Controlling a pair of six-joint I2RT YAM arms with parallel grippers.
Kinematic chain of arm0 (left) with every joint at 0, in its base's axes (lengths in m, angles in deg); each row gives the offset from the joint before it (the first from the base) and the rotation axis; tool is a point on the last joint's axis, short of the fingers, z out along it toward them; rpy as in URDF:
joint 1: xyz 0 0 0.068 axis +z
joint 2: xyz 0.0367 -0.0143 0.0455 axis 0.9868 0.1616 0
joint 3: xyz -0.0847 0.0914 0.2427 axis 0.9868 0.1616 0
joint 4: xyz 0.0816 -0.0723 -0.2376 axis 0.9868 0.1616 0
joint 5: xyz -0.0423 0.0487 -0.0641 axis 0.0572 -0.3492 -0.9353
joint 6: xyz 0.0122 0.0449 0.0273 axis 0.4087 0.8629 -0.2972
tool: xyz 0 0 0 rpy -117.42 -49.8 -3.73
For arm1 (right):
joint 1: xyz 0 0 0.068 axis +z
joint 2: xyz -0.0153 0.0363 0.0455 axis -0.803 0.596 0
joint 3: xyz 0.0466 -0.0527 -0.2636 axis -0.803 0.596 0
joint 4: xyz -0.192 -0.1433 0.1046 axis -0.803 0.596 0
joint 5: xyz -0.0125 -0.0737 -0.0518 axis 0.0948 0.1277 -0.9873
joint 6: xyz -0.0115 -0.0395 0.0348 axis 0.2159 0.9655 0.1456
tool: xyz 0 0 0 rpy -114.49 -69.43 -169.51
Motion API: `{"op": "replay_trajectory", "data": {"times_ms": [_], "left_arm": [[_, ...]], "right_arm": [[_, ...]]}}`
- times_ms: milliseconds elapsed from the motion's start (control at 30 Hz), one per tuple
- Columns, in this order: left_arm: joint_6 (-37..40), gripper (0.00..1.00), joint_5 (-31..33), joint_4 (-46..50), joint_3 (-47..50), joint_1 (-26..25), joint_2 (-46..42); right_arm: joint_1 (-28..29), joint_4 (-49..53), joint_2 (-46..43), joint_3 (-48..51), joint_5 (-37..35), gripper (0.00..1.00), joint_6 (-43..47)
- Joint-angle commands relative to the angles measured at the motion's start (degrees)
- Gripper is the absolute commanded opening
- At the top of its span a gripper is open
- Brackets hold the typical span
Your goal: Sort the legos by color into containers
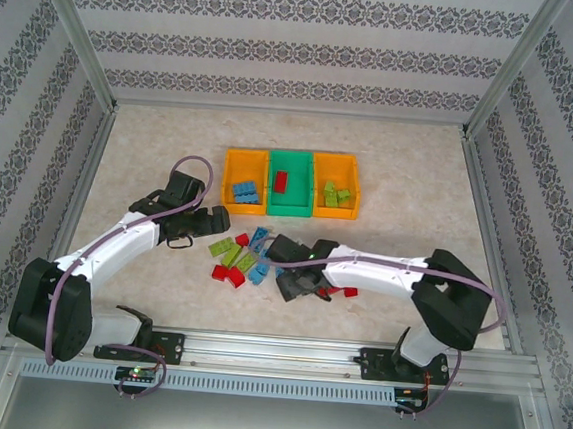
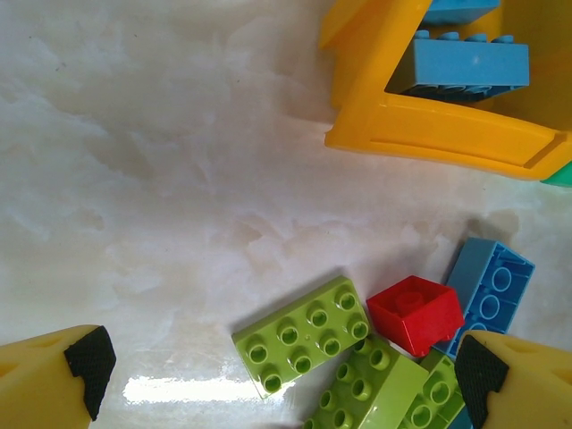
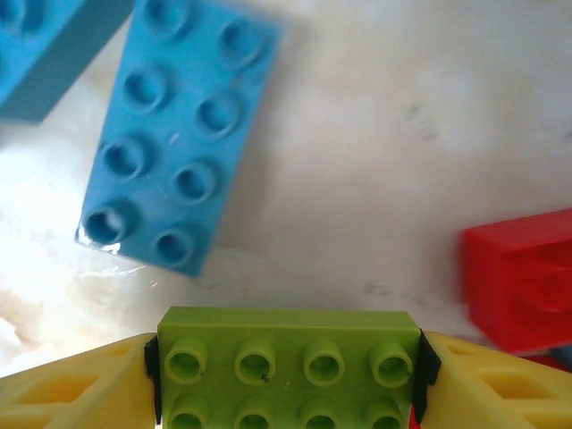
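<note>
We are at the pick-up step for a green piece. The right fingers [image 3: 80, 389] pinch a lime green brick [image 3: 286, 353] by its short ends, with a pad against each end. It sits in the loose pile [image 1: 241, 256] between the centre of the tabletop [image 3: 375, 134] and its near edge. We cannot tell whether it has left the surface.

The left fingers [image 2: 45, 380] are spread wide and hold nothing, over the pile's left side.

Three bins stand in a row toward the far edge. The left orange bin [image 1: 227, 174] holds blue bricks, the green bin [image 1: 294, 156] a red one, and the right orange bin [image 1: 356, 190] green ones.

Next, we judge, comes a straight lift clear of the neighbouring bricks, then a carry to the right orange bin, letting go only above its opening.
</note>
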Motion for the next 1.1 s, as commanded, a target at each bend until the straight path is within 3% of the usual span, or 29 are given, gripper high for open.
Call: {"op": "replay_trajectory", "data": {"times_ms": [0,267,467,900,1067], "left_arm": [[-0.56,0.99,-0.54,-1.40,-1.59,-0.46,0.15],[-0.30,1.00,-0.97,-1.04,-1.51,-0.47,0.11],[-0.70,1.00,-2.47,-1.90,-0.63,-0.52,0.41],[-0.47,1.00,-2.51,-1.38,0.02,-0.59,0.66],[-0.64,1.00,-2.45,-1.39,0.17,-0.54,0.66]], "right_arm": [[-4.66,1.73,-3.99,-1.08,-2.11,0.70,2.82],[-21.05,-3.64,-7.61,-4.46,3.40,0.69,4.80],[-30.28,-3.64,-0.94,-14.02,3.89,0.67,6.50],[-36.65,0.38,20.69,-39.87,2.12,0.68,6.64],[-37.20,2.10,24.80,-44.56,2.82,0.75,6.58]]}}
